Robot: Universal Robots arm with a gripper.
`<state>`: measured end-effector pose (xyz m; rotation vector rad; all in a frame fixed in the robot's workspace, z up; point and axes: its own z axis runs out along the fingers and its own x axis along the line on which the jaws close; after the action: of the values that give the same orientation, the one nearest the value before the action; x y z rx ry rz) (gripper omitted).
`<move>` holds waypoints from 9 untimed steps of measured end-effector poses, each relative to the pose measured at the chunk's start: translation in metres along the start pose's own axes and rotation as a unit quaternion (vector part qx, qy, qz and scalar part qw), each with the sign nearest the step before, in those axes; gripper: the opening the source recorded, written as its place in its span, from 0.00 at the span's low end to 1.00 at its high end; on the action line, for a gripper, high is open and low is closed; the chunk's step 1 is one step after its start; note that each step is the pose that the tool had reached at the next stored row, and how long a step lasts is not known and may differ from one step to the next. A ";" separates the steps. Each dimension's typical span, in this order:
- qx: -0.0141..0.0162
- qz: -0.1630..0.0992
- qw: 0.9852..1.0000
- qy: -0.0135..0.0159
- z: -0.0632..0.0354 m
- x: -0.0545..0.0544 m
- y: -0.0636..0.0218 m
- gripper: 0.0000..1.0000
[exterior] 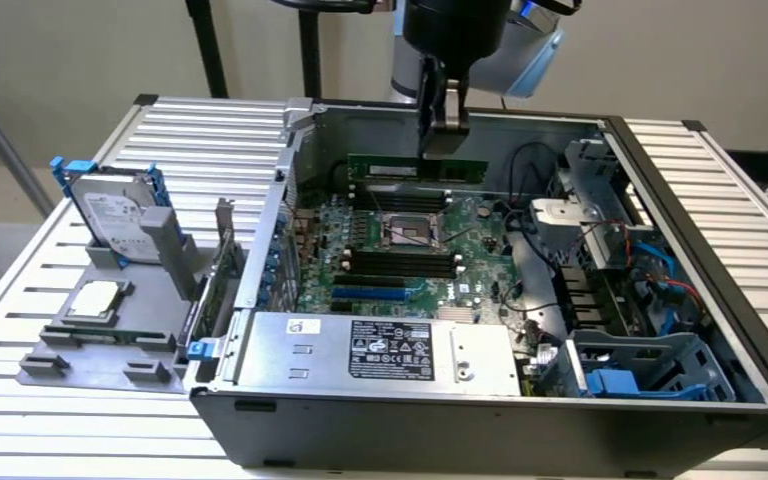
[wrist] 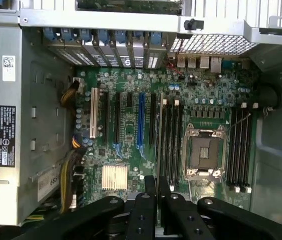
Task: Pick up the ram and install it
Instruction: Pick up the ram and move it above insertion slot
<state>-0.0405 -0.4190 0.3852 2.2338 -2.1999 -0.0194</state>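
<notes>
Open tower case (exterior: 704, 300) lies on its side, motherboard (exterior: 478, 225) facing up, black memory slots (exterior: 398, 262) flanking CPU socket (exterior: 411, 228). Ram (exterior: 418, 167) hangs level above board, near case's far wall. Pincer (exterior: 444, 140) pinches its top edge, fingers pressed onto stick.

Risks, judged: stick tilts in narrow grip, misses slot or jams on closed latches; black cables (exterior: 531, 160) nearby could snag.

Slatted metal surface (exterior: 731, 170) carries case and grey tray (exterior: 104, 345) with hard drive (exterior: 111, 210) and processor (exterior: 97, 300). Plain beige wall (exterior: 77, 50) behind.
</notes>
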 end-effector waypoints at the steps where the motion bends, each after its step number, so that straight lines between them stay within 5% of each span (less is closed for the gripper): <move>1: 0.001 0.000 1.000 0.001 0.0006 -0.001 -0.0019 0.14; 9: 0.003 0.000 1.000 0.002 0.0044 -0.002 -0.0064 0.14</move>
<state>-0.0342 -0.4168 0.3807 2.2351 -2.2012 -0.0095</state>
